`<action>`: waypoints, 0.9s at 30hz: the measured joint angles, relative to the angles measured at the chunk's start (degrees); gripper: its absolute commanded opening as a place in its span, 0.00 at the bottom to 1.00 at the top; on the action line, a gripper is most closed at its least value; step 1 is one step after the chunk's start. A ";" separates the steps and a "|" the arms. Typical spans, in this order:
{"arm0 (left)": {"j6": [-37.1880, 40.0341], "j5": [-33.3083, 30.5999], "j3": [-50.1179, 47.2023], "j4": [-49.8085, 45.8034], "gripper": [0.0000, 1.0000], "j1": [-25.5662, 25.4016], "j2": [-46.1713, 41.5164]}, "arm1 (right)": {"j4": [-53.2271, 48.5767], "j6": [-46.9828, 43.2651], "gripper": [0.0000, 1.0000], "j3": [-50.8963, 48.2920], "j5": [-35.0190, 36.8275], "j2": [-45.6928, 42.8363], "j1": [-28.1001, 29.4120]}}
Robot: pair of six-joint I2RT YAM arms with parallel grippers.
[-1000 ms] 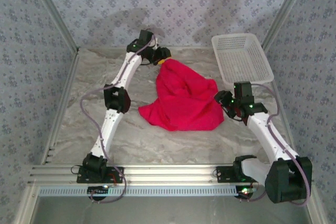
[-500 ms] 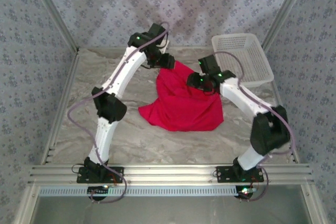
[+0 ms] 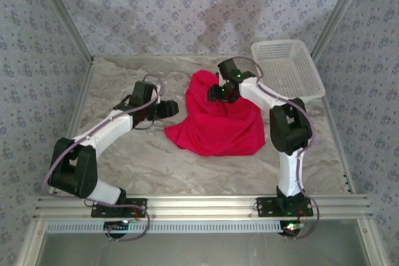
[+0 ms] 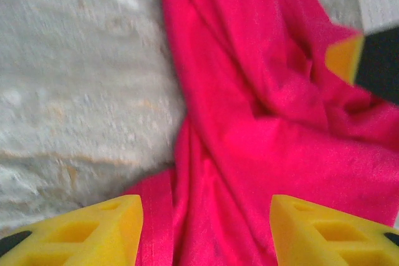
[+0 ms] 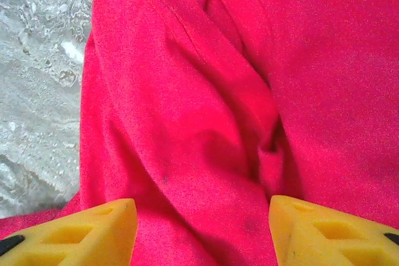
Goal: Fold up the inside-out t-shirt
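Note:
The inside-out t-shirt [image 3: 218, 123] is a bright red crumpled heap in the middle of the table, with deep folds and no tag showing. My left gripper [image 3: 171, 109] hovers just off the shirt's left edge, open. In the left wrist view its yellow fingers [image 4: 87, 232] stand wide apart over the shirt [image 4: 262, 129], where cloth meets bare table. My right gripper [image 3: 220, 92] is over the upper part of the heap, open. Its yellow fingers [image 5: 330, 232] straddle a thick fold of the shirt [image 5: 187, 123] without holding any cloth.
A white mesh basket [image 3: 286, 70] sits at the back right corner, close behind the right arm. The marbled table [image 3: 124, 160] shows bare to the left and in front of the shirt. Patterned walls enclose the table on three sides.
The left arm has drawn back from the shirt's far top to its left edge. The right arm has swung in from the right side onto the top of the heap.

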 measured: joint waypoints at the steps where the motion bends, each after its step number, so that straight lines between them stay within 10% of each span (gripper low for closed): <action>1: -0.28 0.44 -2.25 0.81 0.57 -0.22 -0.39 | -0.37 -0.57 0.58 0.04 0.04 0.81 0.00; 10: -2.60 1.22 -12.94 5.86 0.55 -4.17 -0.37 | -3.76 -3.56 0.61 0.02 1.18 2.69 0.02; 14: -3.61 1.18 -12.94 10.32 0.35 -7.10 4.70 | -3.82 -3.58 0.60 0.26 1.16 4.07 0.00; 19: -3.78 1.05 -12.94 12.57 0.00 -6.60 8.11 | -5.18 -3.93 0.02 3.23 1.07 8.15 -0.13; 27: -0.76 2.19 -6.73 1.29 0.00 6.19 0.52 | -10.71 -3.37 0.00 5.01 0.46 2.64 -2.71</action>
